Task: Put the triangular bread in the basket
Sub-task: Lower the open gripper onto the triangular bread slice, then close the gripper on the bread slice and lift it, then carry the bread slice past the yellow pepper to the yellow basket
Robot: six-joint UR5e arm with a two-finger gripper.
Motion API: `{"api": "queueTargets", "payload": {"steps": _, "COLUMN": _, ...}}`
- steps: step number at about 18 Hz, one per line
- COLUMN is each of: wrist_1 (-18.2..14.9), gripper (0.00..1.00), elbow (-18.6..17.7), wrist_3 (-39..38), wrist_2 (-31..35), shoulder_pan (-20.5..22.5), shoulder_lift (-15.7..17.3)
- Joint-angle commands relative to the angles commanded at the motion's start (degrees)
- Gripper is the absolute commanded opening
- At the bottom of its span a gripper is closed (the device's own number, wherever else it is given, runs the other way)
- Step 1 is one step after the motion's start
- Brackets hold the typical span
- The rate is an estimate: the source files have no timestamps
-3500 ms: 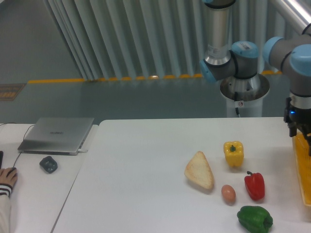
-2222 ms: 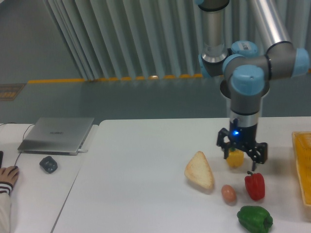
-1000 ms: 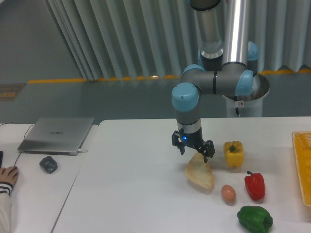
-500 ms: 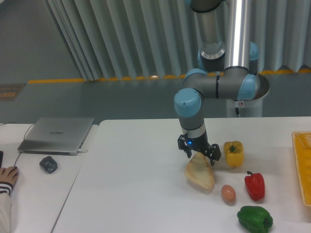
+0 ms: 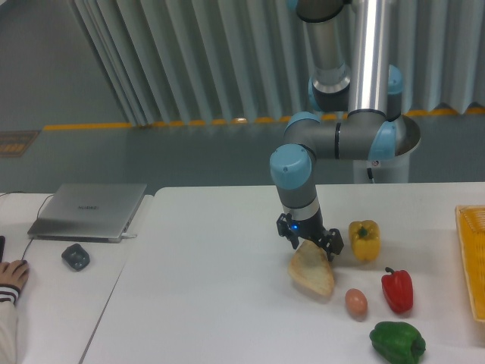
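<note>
The triangular bread (image 5: 311,270), a tan wedge with a paler face, lies on the white table (image 5: 212,288) right of centre. My gripper (image 5: 310,242) hangs directly over the wedge's upper tip, fingers spread to either side of it, open. Whether the fingertips touch the crust I cannot tell. A strip of the yellow-orange basket (image 5: 474,258) shows at the right edge of the frame, far to the right of the gripper.
A yellow pepper (image 5: 364,240) stands just right of the gripper. A brown egg (image 5: 356,302), a red pepper (image 5: 397,290) and a green pepper (image 5: 397,342) lie between the bread and the basket. On the left table are a laptop (image 5: 89,209), a small dark object (image 5: 76,256) and a person's hand (image 5: 10,279).
The arm swung from above the basket leftward past the yellow pepper to the bread. In the last half second it lowered slightly over the wedge's tip. The bread has not moved.
</note>
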Motion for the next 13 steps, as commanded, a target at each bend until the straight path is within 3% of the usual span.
{"api": "queueTargets", "payload": {"steps": 1, "wrist_1": -0.88, "gripper": 0.06, "elbow": 0.09, "wrist_3": 1.31, "wrist_2": -0.09, "shoulder_pan": 0.17, "shoulder_lift": 0.35}}
{"api": "queueTargets", "payload": {"steps": 2, "wrist_1": -2.02, "gripper": 0.03, "elbow": 0.26, "wrist_3": 3.23, "wrist_2": -0.18, "shoulder_pan": 0.26, "shoulder_lift": 0.61}}
{"api": "queueTargets", "payload": {"steps": 5, "wrist_1": -6.15, "gripper": 0.02, "elbow": 1.75, "wrist_3": 6.07, "wrist_2": -0.18, "shoulder_pan": 0.53, "shoulder_lift": 1.32}}
{"api": "queueTargets", "payload": {"steps": 11, "wrist_1": -7.47, "gripper": 0.00, "elbow": 3.86, "wrist_3": 6.15, "wrist_2": -0.88, "shoulder_pan": 0.79, "shoulder_lift": 4.04}}
{"api": "queueTargets", "payload": {"steps": 13, "wrist_1": -10.98, "gripper": 0.00, "elbow": 6.84, "wrist_3": 6.15, "wrist_2": -1.93, "shoulder_pan": 1.58, "shoulder_lift": 4.74}}
